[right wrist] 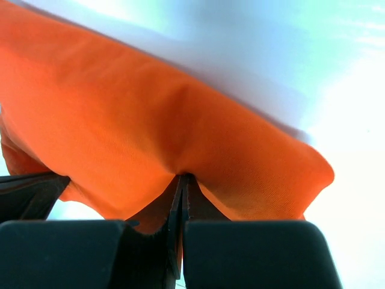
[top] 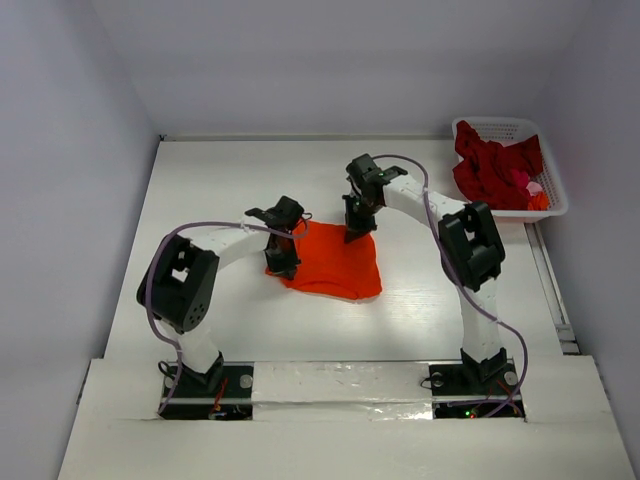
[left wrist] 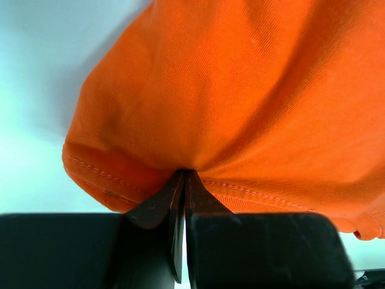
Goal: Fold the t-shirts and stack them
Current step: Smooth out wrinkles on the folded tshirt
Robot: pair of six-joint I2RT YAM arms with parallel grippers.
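Observation:
The orange t-shirt (top: 335,262) lies bunched in the middle of the table. My left gripper (top: 283,262) is shut on its left edge, and the pinched hem fills the left wrist view (left wrist: 228,102). My right gripper (top: 356,232) is shut on its far edge, and the pinched cloth shows in the right wrist view (right wrist: 150,132). The dark red t-shirts (top: 492,165) lie crumpled in the white basket (top: 556,192) at the far right.
The basket stands against the right wall at the back. A small pink and orange scrap (top: 535,192) lies in it beside the red cloth. White walls close in the table on the left, back and right.

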